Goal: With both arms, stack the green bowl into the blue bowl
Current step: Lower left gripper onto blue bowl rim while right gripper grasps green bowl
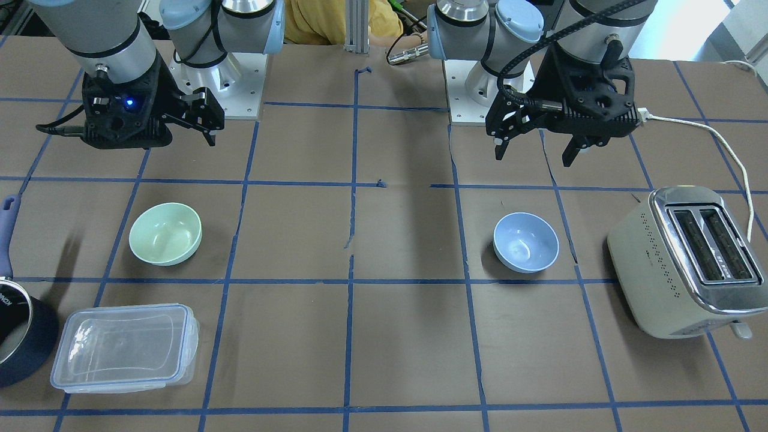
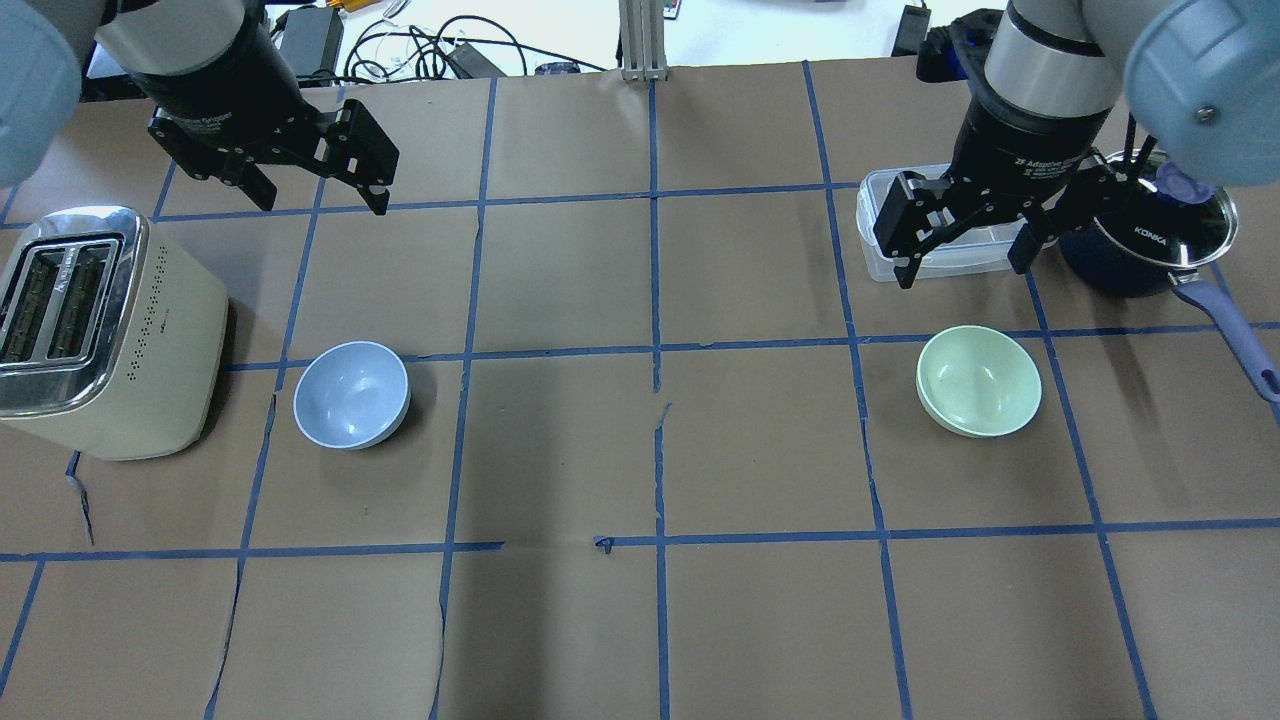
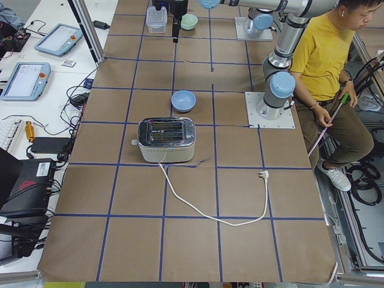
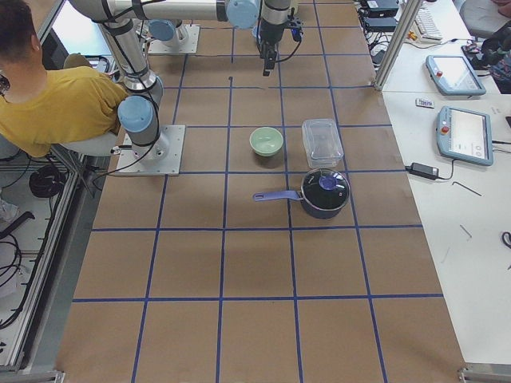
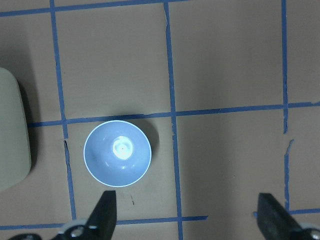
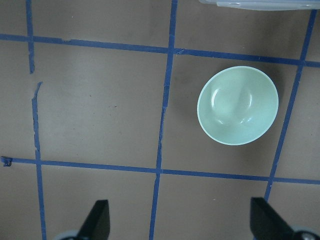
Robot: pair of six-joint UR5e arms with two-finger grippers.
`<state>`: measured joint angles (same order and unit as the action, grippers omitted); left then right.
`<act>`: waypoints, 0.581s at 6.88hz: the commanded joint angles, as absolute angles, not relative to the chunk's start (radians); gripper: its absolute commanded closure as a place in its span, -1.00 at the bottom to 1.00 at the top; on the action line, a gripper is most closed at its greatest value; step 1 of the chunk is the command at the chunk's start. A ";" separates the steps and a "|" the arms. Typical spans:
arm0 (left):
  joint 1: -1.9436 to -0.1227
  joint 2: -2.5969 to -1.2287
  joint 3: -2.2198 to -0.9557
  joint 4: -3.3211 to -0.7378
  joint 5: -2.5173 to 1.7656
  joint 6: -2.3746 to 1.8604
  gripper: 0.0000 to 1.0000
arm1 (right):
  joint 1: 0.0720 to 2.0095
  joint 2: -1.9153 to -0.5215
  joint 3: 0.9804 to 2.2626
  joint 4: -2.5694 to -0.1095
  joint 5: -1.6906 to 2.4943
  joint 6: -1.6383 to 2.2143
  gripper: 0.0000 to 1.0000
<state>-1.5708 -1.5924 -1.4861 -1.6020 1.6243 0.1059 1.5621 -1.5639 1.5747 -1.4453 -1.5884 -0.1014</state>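
2 bowls stand upright on the table, well apart: 1 green bowl near 1 clear container and 1 saucepan, 1 blue bowl near 1 toaster. Left gripper and right gripper: both raised, fingers spread, empty.

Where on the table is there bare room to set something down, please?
The wide middle between the blue bowl and the green bowl is bare. The ends are crowded: toaster beside the blue bowl, clear container and saucepan by the green one.
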 commanded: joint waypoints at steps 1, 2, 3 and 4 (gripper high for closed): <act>-1.546 -1.620 -1.584 -1.509 1.623 0.159 -1.00 | 1.560 -1.563 1.575 -1.436 -1.588 -0.094 -1.00; -1.517 -1.631 -1.689 -1.400 1.624 0.178 -1.00 | 1.560 -1.563 1.575 -1.436 -1.588 -0.091 -1.00; -1.481 -1.635 -1.783 -1.360 1.624 0.178 -1.00 | 1.560 -1.563 1.575 -1.436 -1.589 -0.091 -1.00; -1.468 -1.646 -1.843 -1.323 1.623 0.175 -1.00 | 1.559 -1.563 1.575 -1.439 -1.592 -0.095 -1.00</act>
